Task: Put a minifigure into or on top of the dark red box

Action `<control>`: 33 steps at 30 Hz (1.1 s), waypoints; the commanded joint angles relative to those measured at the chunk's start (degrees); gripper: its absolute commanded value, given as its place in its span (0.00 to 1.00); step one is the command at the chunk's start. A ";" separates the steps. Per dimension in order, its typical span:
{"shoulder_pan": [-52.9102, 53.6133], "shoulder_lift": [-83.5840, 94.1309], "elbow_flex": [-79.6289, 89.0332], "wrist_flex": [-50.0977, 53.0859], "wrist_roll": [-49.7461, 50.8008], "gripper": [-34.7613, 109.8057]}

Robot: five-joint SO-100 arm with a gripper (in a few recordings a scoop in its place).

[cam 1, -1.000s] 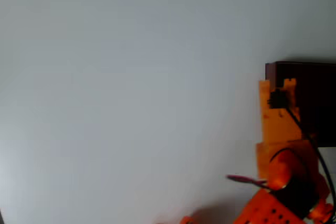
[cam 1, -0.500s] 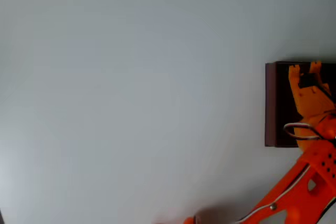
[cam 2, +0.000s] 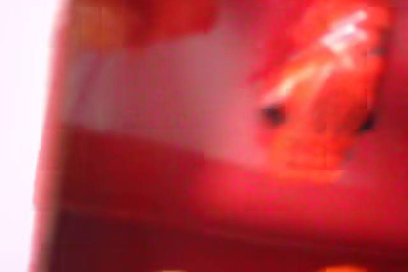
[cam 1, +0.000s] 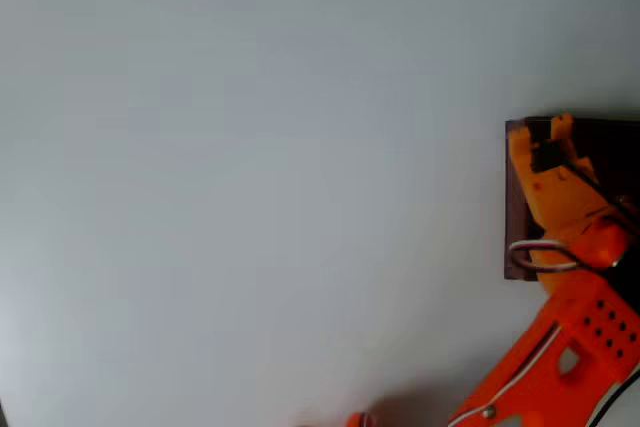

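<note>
Looking down from above, we see the orange arm [cam 1: 560,357] come up from the bottom right corner of the pale table [cam 1: 250,187]. It reaches over the dark red box [cam 1: 516,207], which sits at the right edge of that picture, partly cut off. The box has thin walls and looks very dark inside. We see its left wall and its top left corner well.

The gripper [cam 1: 545,137] is over the left part of the box, down nearer the bottom left corner. Its tips point down. The fingers are hidden below the gripper, and we cannot tell if they are open or closed.

In the wrist view everything is very blurry and red. We see the box wall [cam 2: 51,157] going up the left side, with the bright table just past it. On the right there is a shiny orange-red blob [cam 2: 322,100] with two small dark spots on it. This may be the minifigure seen from very close, but it is too blurry for us to be sure. We also cannot tell if it is held or lying loose in the box. A blurry red shape [cam 2: 146,4] sits at the top left.
</note>
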 commanded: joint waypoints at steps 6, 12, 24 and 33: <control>-11.78 36.56 27.07 -3.16 1.23 0.28; -27.51 61.44 42.28 -3.52 1.85 0.24; -54.49 101.78 64.95 -1.49 -5.01 0.24; -60.03 101.69 74.27 -2.11 -2.02 0.24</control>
